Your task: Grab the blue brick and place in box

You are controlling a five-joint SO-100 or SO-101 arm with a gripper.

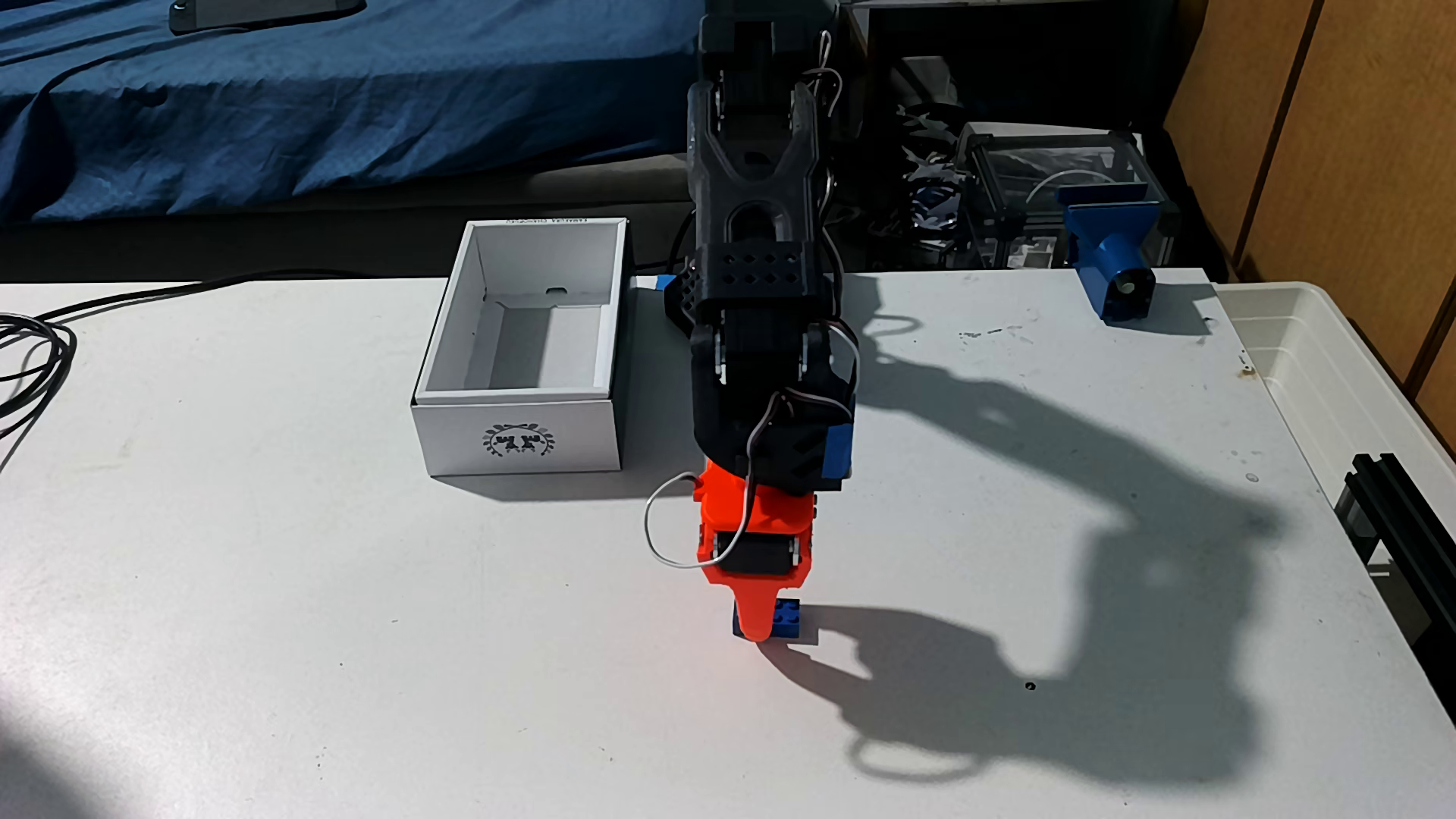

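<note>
Nearest the camera lies the bare front of the white desk (394,709), crossed on the right by the arm's long shadow. Moving from the left, a loop of black cable (31,346) trails over the desk edge. Next comes the box (520,449), white, open-topped and empty, its wreath emblem facing the camera. Just right of it and nearer the camera, the arm (756,260) reaches forward from the back of the desk and bends steeply down, so its orange gripper (758,626) points almost straight at the desk. The blue brick (784,620) sits on the desk under that tip, one orange finger covering its near side. Whether the jaws have closed on it I cannot tell; the far finger is hidden. This looks like the grasping step. The next move calls for a lift clear of the box wall, then a swing left and back. Far right stand a blue clamp (1111,260) and a plastic bin (1324,370).
</note>
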